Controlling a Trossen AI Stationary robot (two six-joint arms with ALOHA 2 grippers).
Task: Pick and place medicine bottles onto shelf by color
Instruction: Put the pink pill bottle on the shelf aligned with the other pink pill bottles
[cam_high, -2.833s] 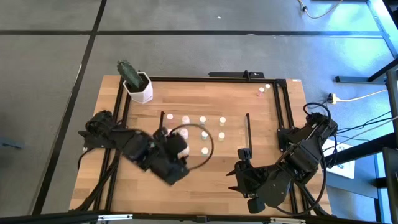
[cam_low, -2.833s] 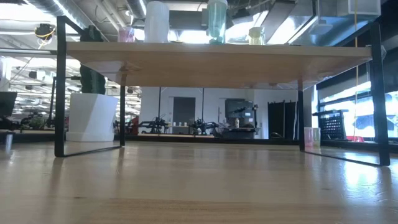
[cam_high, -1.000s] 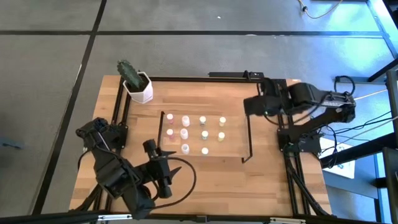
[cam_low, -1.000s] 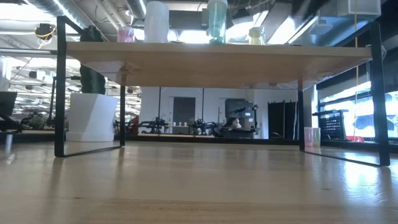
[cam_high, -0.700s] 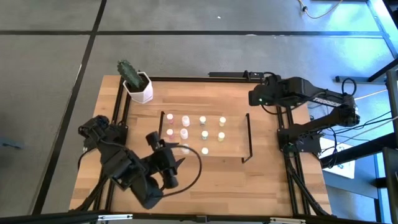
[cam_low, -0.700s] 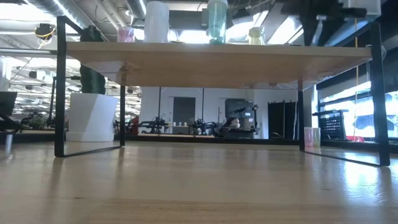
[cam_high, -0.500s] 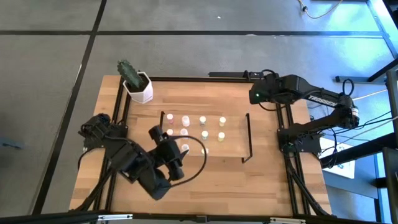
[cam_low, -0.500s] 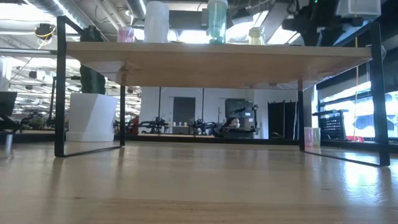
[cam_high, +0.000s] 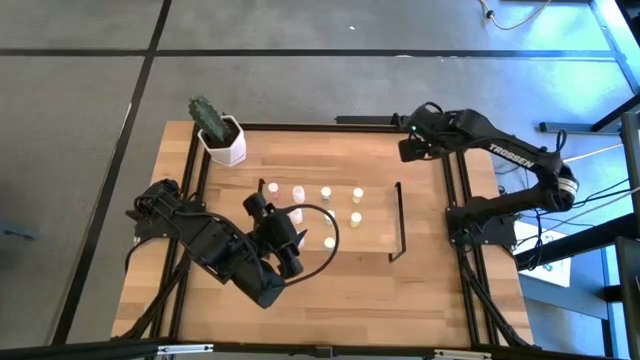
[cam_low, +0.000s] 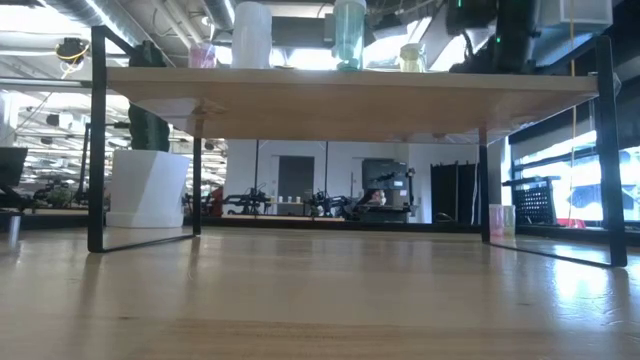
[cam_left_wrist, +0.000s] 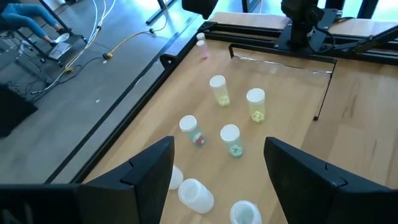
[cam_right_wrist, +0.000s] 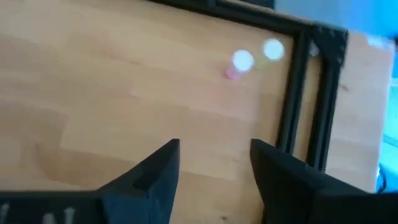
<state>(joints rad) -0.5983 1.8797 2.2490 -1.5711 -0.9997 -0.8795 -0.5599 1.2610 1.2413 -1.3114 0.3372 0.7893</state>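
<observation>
Seen from above, the left gripper (cam_high: 285, 243) hangs over the near left part of the shelf (cam_high: 378, 236), its fingers spread wide and holding nothing. The medicine bottles (cam_left_wrist: 229, 139) stand upright just ahead of it, in rows on the shelf board: white ones nearest, then pale green, then yellow ones (cam_left_wrist: 255, 104) farthest along. Some bottles are hidden under this arm in the high view. Farther back, the right gripper (cam_high: 408, 148) hovers near the table's far right corner, fingers also parted and empty. Two stray bottles (cam_right_wrist: 242, 61), one pink and one pale, stand just ahead of it beside the black table rail. The right arm is clearly nearer to those two.
</observation>
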